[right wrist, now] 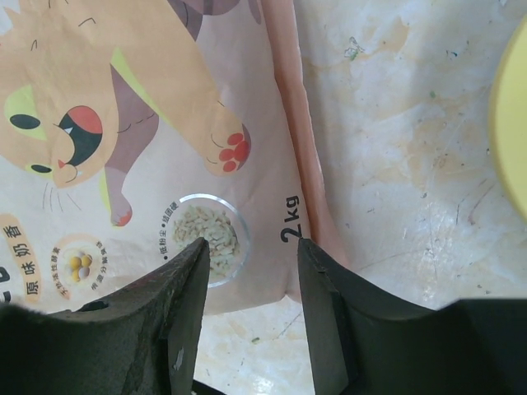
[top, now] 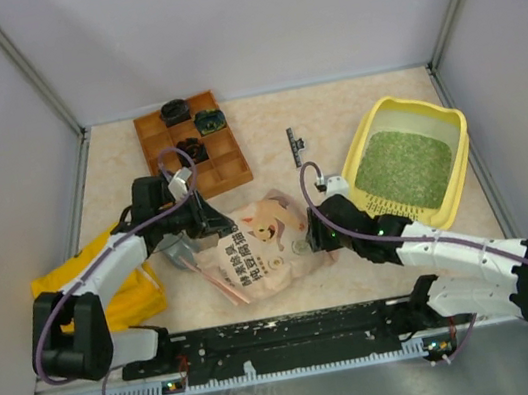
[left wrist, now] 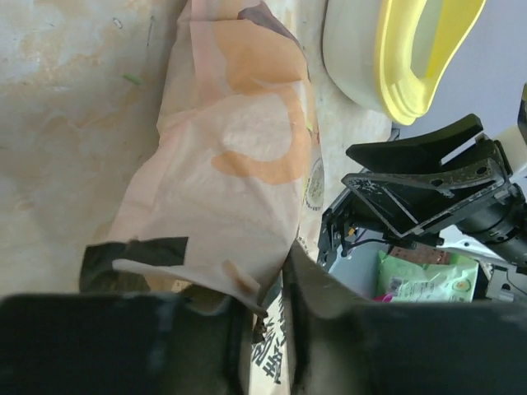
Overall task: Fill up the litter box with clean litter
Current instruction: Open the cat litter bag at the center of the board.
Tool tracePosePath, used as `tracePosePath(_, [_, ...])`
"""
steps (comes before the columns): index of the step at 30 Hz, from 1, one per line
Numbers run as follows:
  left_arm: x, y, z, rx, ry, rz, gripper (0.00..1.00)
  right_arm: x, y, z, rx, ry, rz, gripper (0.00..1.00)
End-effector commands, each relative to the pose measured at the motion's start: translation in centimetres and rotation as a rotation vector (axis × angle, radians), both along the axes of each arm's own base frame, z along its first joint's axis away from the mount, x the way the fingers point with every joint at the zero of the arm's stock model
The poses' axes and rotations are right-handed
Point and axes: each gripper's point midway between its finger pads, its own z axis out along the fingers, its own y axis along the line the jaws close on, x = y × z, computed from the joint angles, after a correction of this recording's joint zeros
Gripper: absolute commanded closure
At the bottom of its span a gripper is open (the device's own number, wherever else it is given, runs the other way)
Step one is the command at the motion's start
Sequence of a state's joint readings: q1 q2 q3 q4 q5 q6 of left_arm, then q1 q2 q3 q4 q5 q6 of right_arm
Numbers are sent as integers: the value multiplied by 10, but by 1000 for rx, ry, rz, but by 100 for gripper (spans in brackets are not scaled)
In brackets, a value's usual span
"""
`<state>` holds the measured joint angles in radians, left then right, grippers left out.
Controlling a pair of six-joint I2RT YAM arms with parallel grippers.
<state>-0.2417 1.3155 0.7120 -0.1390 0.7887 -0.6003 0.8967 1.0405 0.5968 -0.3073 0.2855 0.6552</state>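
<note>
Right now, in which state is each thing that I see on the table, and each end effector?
litter box, upright, holding litter.
clean litter, spread inside the litter box.
pink litter pouch, lying flat, printed side up.
left end effector, at the pouch's edge, grip unclear.
right end effector, open above the pouch's corner.
wooden compartment tray, flat, dark items in three compartments.

Litter box (top: 460, 160) of smooth, faintly glossy yellow plastic. Inside it, clean litter (top: 403, 169): a rough, matt mass of fine green granules. A pink printed pouch (top: 267, 248) of smooth, crinkled film with a soft sheen. A compartment tray (top: 234, 172) of matt brown wood. The table (top: 331, 110) is smooth, beige and marble-patterned. A yellow bag (top: 133, 295) looks like soft matt cloth.
</note>
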Motion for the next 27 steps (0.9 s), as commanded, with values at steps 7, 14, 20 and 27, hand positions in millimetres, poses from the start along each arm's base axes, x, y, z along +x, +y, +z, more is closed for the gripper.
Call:
tracePosePath(7, [6,-26,-10,0,-24,-28,98,-10,11,1,69,41,-42,51])
tracePosePath(14, [17,-35,-6,-25,-44,-19,100,-17,4,-14,42,83,-57,50])
tracePosePath(20, [17,-51,-18,-12,-27,-42,100,-22,-8,-39,-51,129,-106,50])
tracePosePath(27, [15,-55,-29,22,-19,-46,100,-20,-56,-56,-216,116,-286,59])
